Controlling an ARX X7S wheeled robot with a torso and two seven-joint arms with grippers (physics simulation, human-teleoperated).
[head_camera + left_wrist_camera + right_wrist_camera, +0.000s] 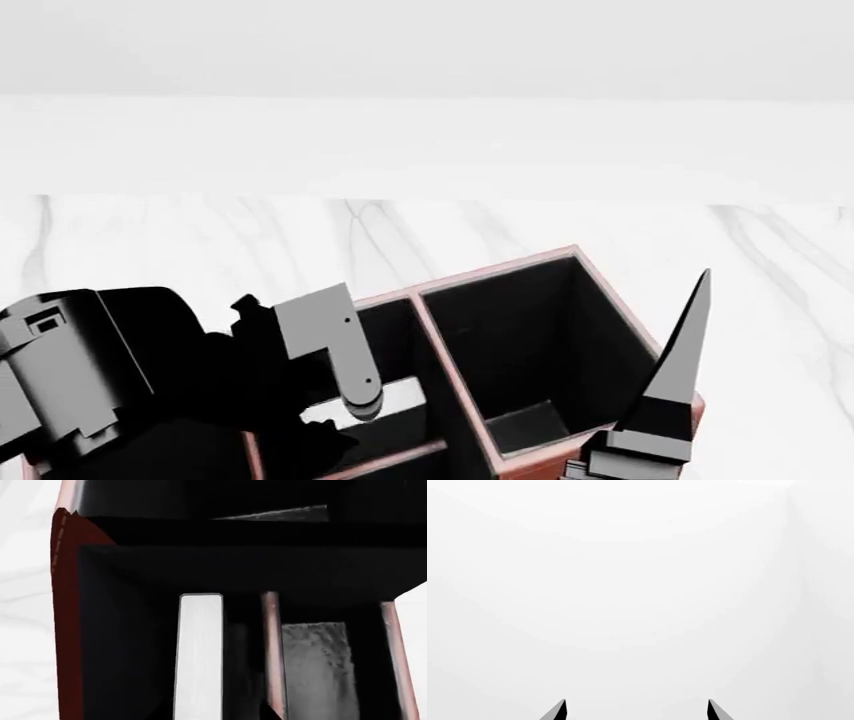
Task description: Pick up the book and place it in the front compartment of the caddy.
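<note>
The reddish-brown caddy (501, 266) with its black lining stands on the white marble table, low in the head view. My left gripper (208, 713) hangs over the caddy's left compartment. The black book shows its white page edge (200, 655) standing upright inside that compartment, between a dark wall and a pink-edged divider (270, 645). One dark fingertip (271, 712) shows well aside of the book's edge, so the jaws stand apart and off it. The book's pale edge (380, 411) also shows under the left gripper's grey finger (334, 345). My right gripper (635, 703) is open, empty, facing blank white.
The caddy's large right compartment (534, 345) holds nothing visible. A right gripper finger (681, 355) rises as a tall spike beside the caddy's right wall. The bulky black left arm (94, 380) covers the caddy's near left corner. Marble tabletop (200, 250) stretches behind the caddy.
</note>
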